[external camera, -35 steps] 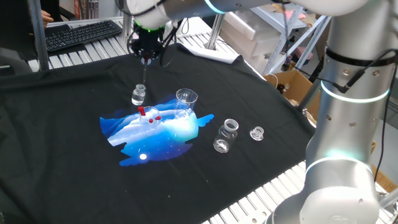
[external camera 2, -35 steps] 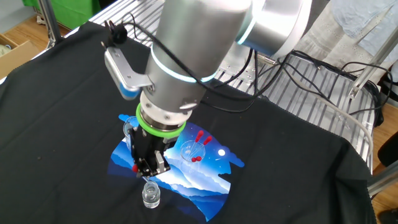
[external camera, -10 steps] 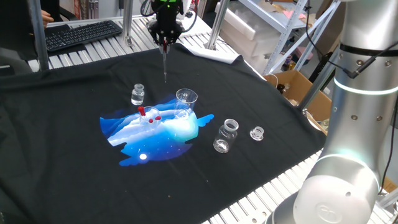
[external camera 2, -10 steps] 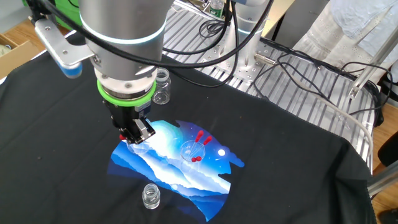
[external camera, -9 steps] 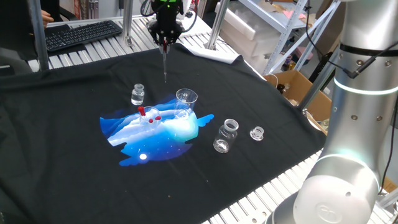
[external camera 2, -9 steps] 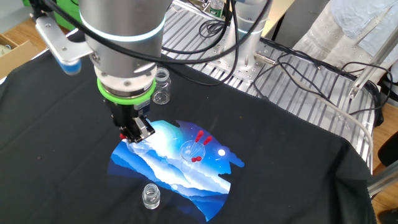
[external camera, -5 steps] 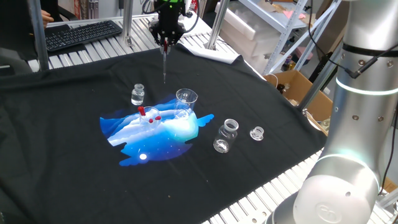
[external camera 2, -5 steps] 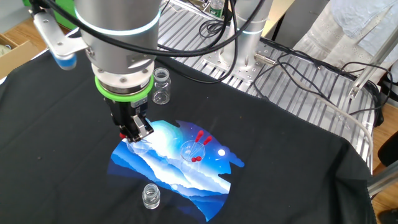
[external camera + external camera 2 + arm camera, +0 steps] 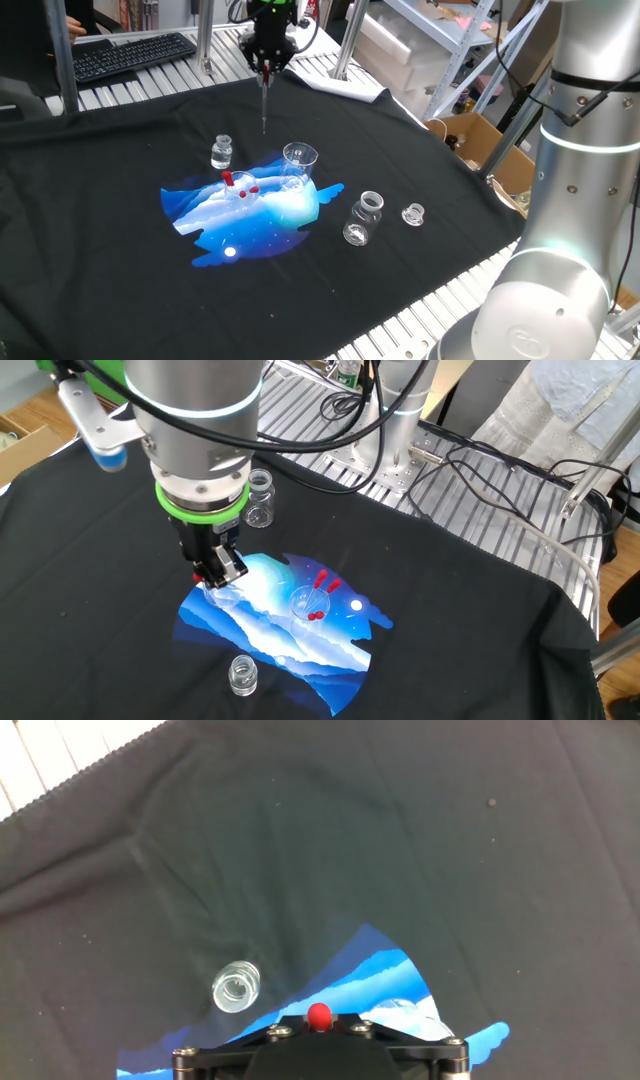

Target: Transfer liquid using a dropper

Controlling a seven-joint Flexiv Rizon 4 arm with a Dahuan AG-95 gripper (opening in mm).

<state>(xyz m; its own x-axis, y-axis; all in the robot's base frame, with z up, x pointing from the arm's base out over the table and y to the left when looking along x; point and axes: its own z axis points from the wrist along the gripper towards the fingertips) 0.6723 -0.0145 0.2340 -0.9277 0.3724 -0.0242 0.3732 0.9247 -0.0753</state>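
My gripper pinched the dropper; since seconds earlier it had risen from the vial. I judged it loaded, beaker next.

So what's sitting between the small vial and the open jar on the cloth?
In one fixed view, the glass beaker stands between the small vial and the open jar, on the blue print.

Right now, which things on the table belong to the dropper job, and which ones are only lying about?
Belong to the job: the dropper, held in the gripper; probably also the small vial and the glass beaker below it.

Only lying about, it seems: the clear jar, the small clear piece beside it, the keyboard.
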